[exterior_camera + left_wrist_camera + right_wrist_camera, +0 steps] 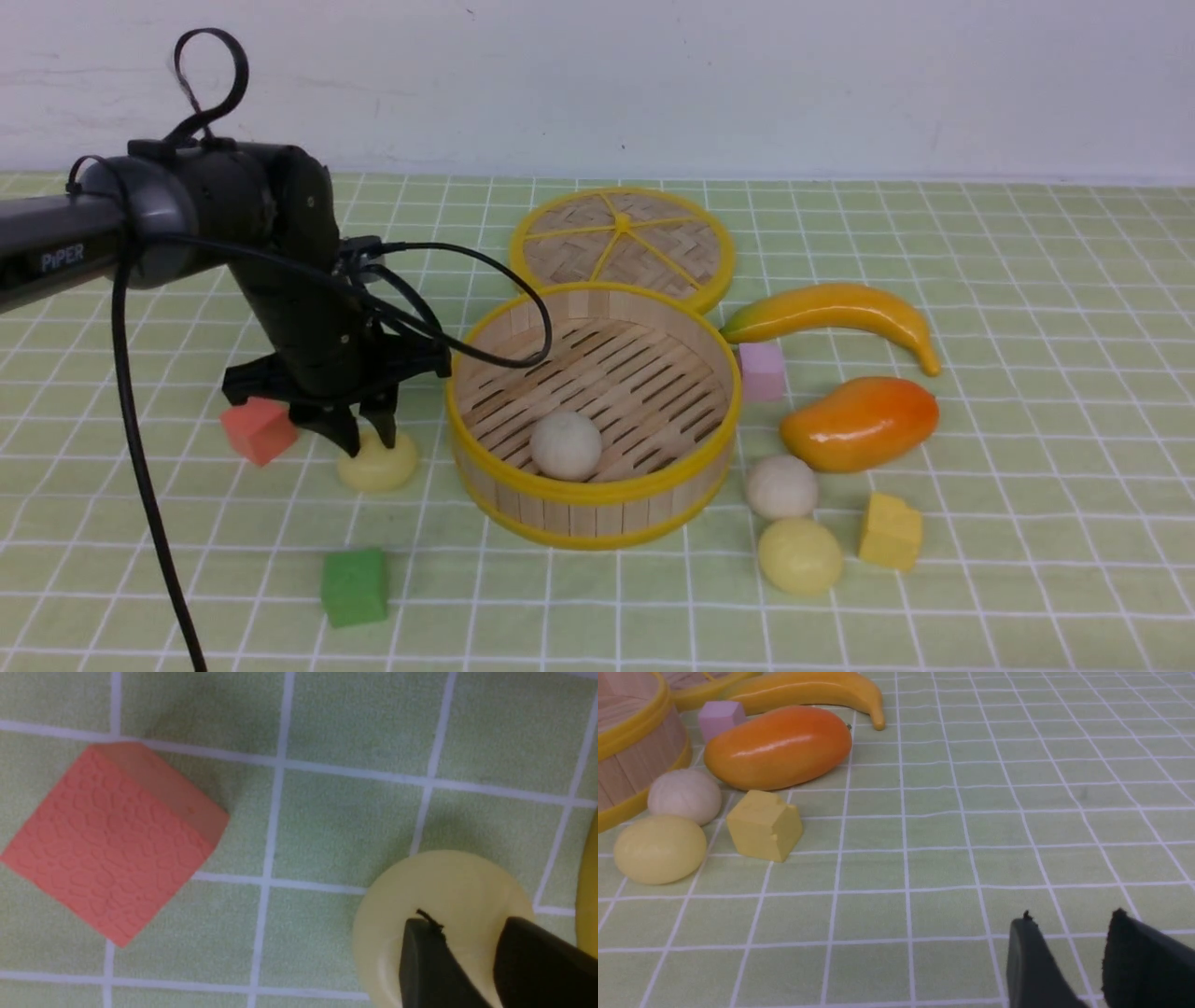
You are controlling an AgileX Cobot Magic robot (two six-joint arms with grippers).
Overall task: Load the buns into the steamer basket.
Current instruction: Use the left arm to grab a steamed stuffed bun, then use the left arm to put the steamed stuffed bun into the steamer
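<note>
The steamer basket (594, 485) stands mid-table with one off-white bun (566, 445) on its slatted floor. My left gripper (369, 439) points down on a pale yellow bun (378, 467) just left of the basket. Its fingers are part open and still closing on the bun's top (448, 882), and the bun rests on the cloth. An off-white bun (781, 486) and a pale yellow bun (800, 556) lie right of the basket and also show in the right wrist view (684, 795) (660, 849). My right gripper (1069, 933) hovers low over bare cloth, part open and empty. It is outside the front view.
A red cube (259, 429) sits just left of my left gripper and a green cube (354, 586) lies nearer me. Right of the basket are a pink cube (762, 370), a banana (840, 313), a mango (861, 423) and a yellow cube (890, 531). The woven lid (623, 243) lies behind the basket.
</note>
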